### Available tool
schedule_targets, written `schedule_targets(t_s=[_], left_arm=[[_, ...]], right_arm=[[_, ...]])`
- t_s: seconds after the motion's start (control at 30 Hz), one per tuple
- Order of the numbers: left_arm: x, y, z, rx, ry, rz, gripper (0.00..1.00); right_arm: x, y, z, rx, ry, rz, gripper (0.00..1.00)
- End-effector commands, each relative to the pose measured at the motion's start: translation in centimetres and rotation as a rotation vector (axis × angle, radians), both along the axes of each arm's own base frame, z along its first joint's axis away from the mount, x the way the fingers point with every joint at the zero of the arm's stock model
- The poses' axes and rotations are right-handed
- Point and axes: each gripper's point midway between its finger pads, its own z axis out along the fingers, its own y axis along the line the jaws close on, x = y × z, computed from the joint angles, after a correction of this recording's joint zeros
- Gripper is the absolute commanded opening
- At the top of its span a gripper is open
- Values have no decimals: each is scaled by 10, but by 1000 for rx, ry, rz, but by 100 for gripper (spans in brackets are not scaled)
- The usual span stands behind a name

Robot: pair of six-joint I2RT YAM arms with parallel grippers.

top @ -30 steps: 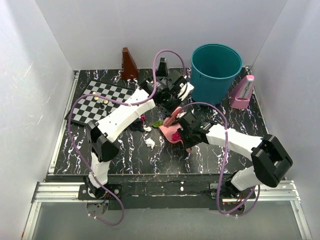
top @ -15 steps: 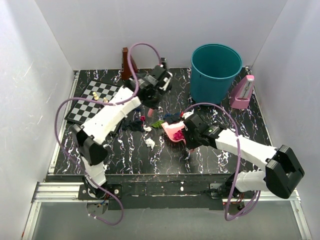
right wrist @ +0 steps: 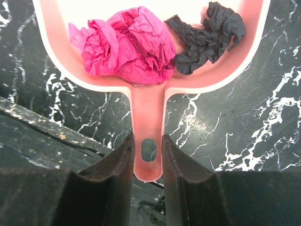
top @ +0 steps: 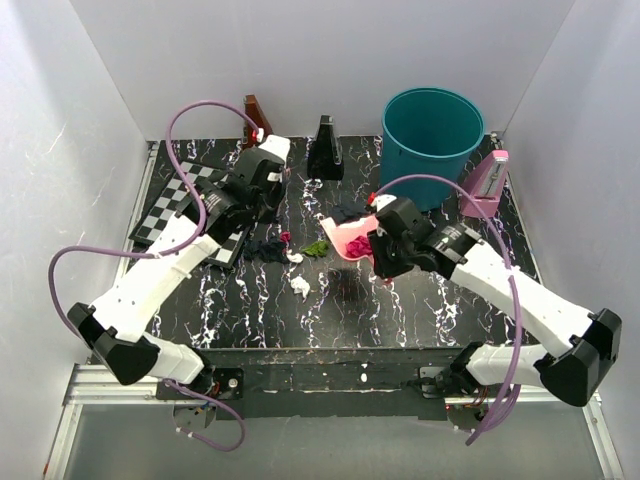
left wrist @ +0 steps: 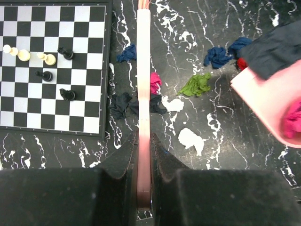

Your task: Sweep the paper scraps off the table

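Spillage is our first worry: the right gripper is clamped on the handle of the pink dustpan, which in the top view hangs above the table with its shadow beneath. If the wrist tips the open mouth downward on the way to the teal bin, the loose load would slide straight out; a dark sheet seems to lap over the pan's lip in the left wrist view. Our second worry sits on the other side. The left gripper is pinched tight on the thin pink brush, seen edge-on, well above the level of the chessboard. A careless stroke could catch the board's rim, topple the chess pieces, or flick light wads under the board or off toward the walls; such a slim handle might also twist in the jaws. The paper scraps are small crumpled wads, feather-light by the look of them and apt to roll. A magenta one and a dark one lie inside the pan. The rest, green, white, magenta, dark blue and near-black, are strewn on the table between the board and the pan, several just beside the board's edge and well below the brush. The brush touches none of them.
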Motion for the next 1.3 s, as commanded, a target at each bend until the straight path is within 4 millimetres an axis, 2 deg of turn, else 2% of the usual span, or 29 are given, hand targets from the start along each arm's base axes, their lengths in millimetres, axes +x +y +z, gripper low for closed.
schedule_targets(t_s=[0.0, 0.2, 0.43, 0.63, 0.83, 0.97, 1.03, 1.13, 1.17, 1.2, 1.27], left_arm=[[1, 13, 9, -24, -72, 40, 0], [-10, 16, 6, -41, -68, 16, 0], [-20, 20, -9, -37, -34, 5, 0], [-26, 13, -19, -57, 6, -24, 0], [-30, 9, -22, -75, 25, -43, 0], [-31, 9, -25, -75, 35, -47, 0], [-32, 9, -26, -78, 38, -50, 0], [-33, 7, -27, -83, 42, -56, 0], [-33, 7, -27, -84, 43, -58, 0], [-33, 6, -28, -84, 46, -60, 0], [-34, 6, -29, -83, 49, -65, 0]], right_arm=[[3, -2, 54, 58, -61, -8, 1], [22, -5, 99, 85, -93, -33, 1], [59, -18, 156, 172, -142, -115, 1], [100, -25, 182, 292, -111, -175, 1], [146, -33, 208, 519, -85, -225, 1], [169, -36, 229, 723, -89, -229, 1], [177, -37, 231, 849, -75, -225, 1], [182, -40, 250, 1065, -96, -192, 1], [179, -38, 252, 1119, -81, -171, 1], [184, -48, 256, 1172, -71, -193, 1], [185, -48, 255, 1215, -36, -167, 1]])
